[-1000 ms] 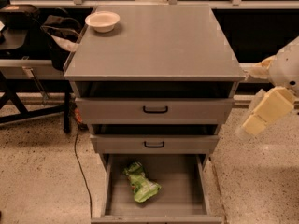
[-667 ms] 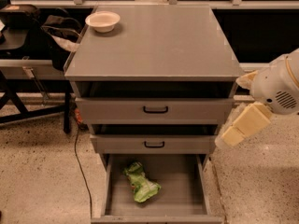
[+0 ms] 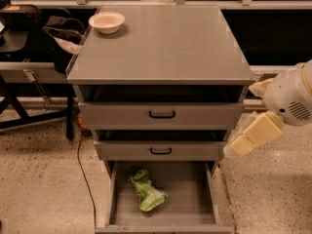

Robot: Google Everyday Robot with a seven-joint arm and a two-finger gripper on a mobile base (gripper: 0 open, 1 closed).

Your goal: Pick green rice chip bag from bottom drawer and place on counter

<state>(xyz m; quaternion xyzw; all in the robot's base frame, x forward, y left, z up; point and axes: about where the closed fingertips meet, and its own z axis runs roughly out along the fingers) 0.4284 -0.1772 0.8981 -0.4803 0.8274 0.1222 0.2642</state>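
Hanging at the right edge of the view, the hand (image 3: 254, 134) sits beside the cabinet's right side, level with the middle drawer (image 3: 195, 151) and above the right front corner of the bottom drawer (image 3: 192, 204); its cream-coloured part slants down and to the left from a rounded white arm housing (image 3: 292, 99), close to the cabinet but not plainly touching it; whether the hand is wide or narrow I cannot tell from this angle, and nothing shows in its hold; the bottom drawer is pulled out towards the camera, its flat grey floor in plain sight; the green rice chip bag (image 3: 147, 190) lies crumpled on that floor, left of the middle, well apart from the hand; the middle drawer and the top drawer (image 3: 122, 115) above it each carry a small black handle, and each stands out a little from the cabinet front, with a dark gap over it; the bench (image 3: 165, 48) is the grey top of the cabinet, wider than the drawers; a white bowl (image 3: 107, 21) stands on it near the far left corner; a dark cable (image 3: 82, 165) trails down the speckled floor (image 3: 39, 179) along the cabinet's left side; a dark bag (image 3: 61, 35) rests on a stand to the left of the bench.
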